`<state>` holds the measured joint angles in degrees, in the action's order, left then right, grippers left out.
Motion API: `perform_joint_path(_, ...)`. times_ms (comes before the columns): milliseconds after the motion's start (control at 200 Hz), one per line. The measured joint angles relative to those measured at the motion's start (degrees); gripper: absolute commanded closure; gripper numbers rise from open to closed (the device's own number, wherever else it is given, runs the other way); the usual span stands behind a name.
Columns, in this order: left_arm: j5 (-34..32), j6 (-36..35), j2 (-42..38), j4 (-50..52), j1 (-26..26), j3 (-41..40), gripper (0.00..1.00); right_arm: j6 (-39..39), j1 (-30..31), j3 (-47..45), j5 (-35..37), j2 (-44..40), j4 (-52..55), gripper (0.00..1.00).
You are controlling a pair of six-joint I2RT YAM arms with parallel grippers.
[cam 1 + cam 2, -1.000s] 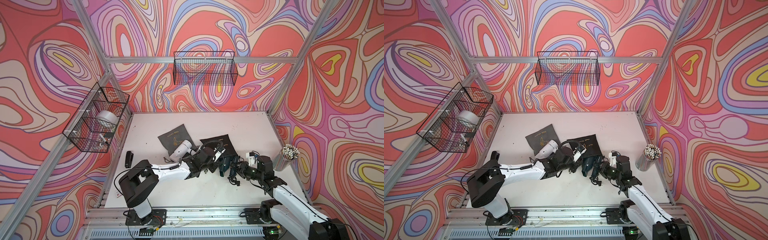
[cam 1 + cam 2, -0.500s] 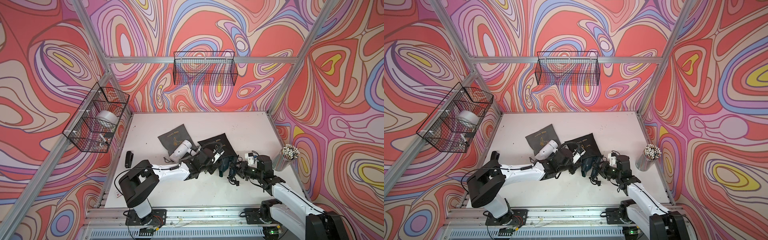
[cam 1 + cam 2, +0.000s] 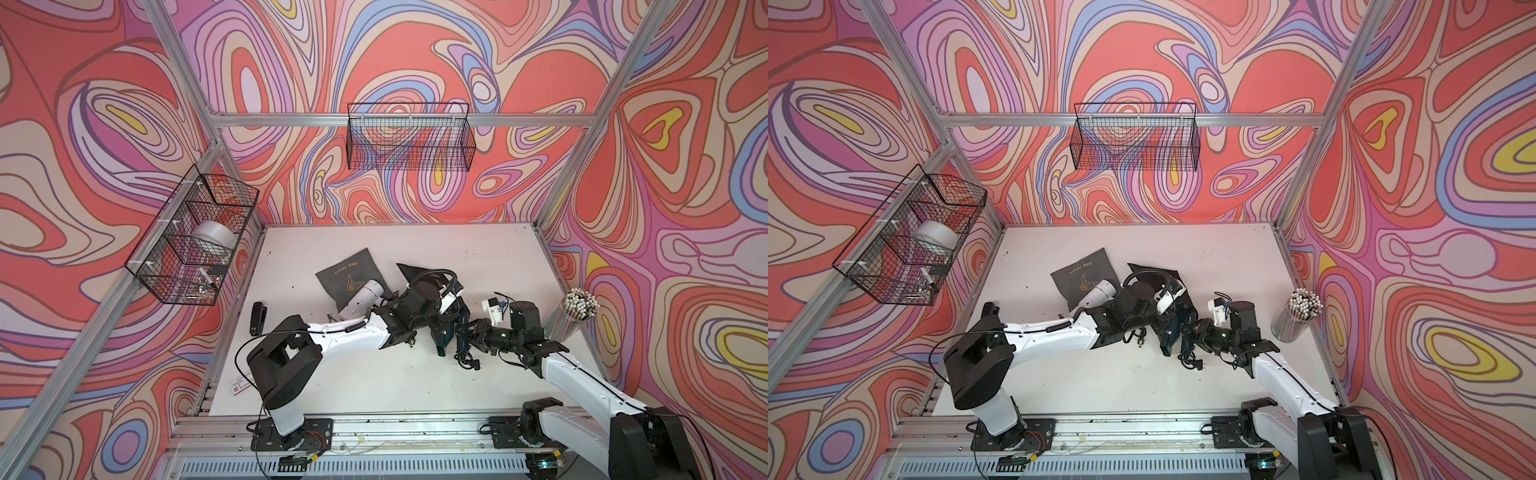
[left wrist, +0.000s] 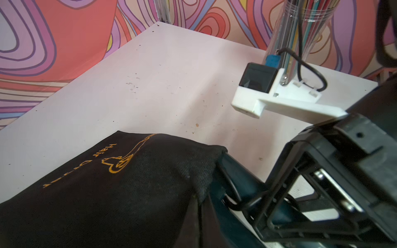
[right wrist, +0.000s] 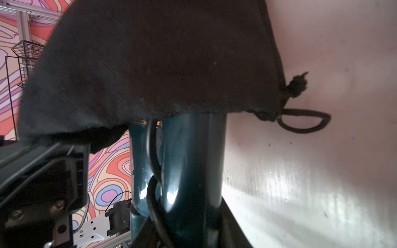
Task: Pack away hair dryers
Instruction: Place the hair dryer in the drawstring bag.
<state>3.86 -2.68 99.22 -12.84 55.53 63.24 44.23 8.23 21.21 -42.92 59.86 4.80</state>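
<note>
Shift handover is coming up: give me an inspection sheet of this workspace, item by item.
Surface: white table, speckled with dark crumbs.
Job's things: teal dryer partway inside black pouch; white dryer lying on grey pouch.
Clutter: black stapler-like item; cup of pencils.
Grippers: left gripper shut on black pouch's rim; right gripper gripping the teal dryer.
Cables: black plug cord loose on the table.
Surroundings: patterned walls; back wire basket; side wire basket holding a tape roll.

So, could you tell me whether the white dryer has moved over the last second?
No. The white dryer lies where it lay, its barrel over the same near corner of the grey pouch as before.
</note>
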Motion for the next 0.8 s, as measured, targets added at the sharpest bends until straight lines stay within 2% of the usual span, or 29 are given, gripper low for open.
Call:
perform_joint_path(160,1.88,-0.33,-0.04,-0.79,0.0,-0.5,1.0,1.64,0.07,-0.2,0.02,0.33,-2.99,1.0)
perform_joint_path(371,2.51,-0.35,-2.6,-3.28,0.0,-6.45,1.0,5.92,0.07,-2.71,-0.02,1.68,-10.62,1.0)
perform_joint_path(801,-2.51,0.35,-7.3,-4.11,0.0,-11.52,1.0,11.43,-1.49,-6.64,-1.27,-1.6,-16.37,1.0)
